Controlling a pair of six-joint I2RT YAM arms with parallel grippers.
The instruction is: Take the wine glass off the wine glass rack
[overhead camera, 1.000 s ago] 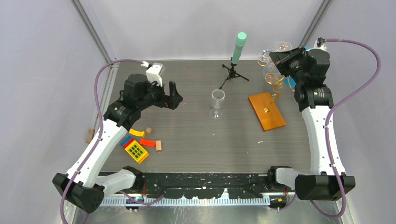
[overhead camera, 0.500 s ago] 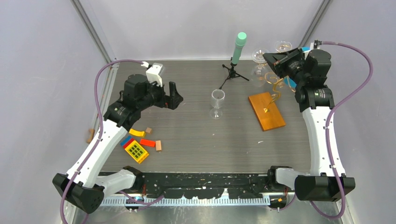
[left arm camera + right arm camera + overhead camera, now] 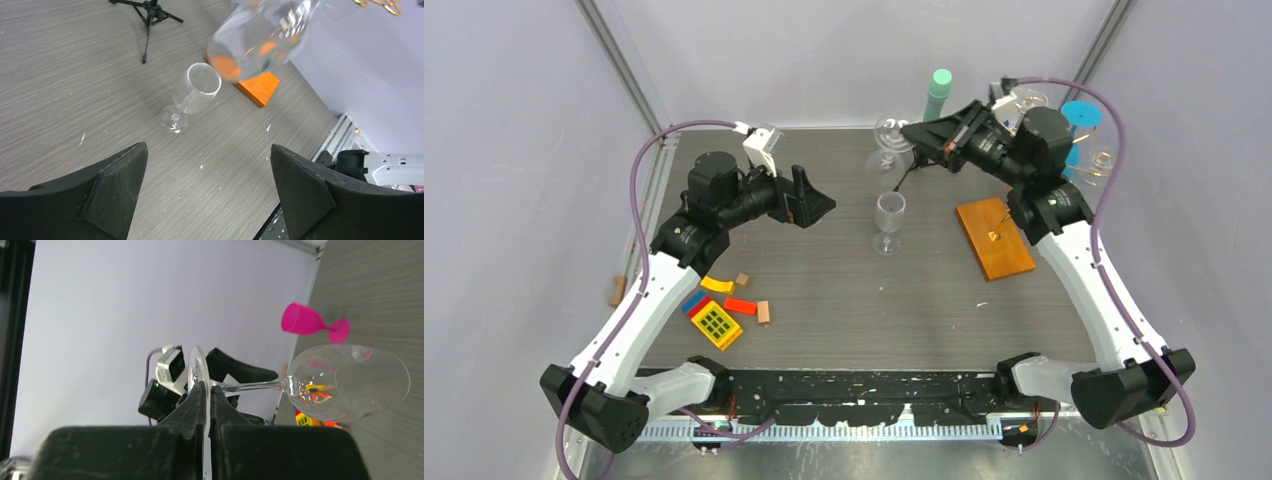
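My right gripper (image 3: 911, 131) is shut on the foot of a clear wine glass (image 3: 885, 168) and holds it in the air above the back middle of the table, away from the rack. In the right wrist view the gripper (image 3: 205, 390) pinches the foot's rim, and the bowl (image 3: 350, 382) lies out to the right. The rack's orange-brown base (image 3: 999, 250) lies at the right; my right arm hides most of its gold wire top. My left gripper (image 3: 821, 206) is open and empty, left of the held glass (image 3: 260, 35).
A second clear wine glass (image 3: 889, 215) stands on the table under the held one. A black tripod with a mint-green cylinder (image 3: 938, 90) stands behind. More glasses (image 3: 1103, 158) hang at the far right. Coloured blocks (image 3: 717, 322) lie front left. A pink goblet (image 3: 307, 322) shows in the right wrist view.
My right arm has swung left from the rack with the wine glass in its grip, to above the standing glass. My left gripper has shifted slightly right and turned toward it.
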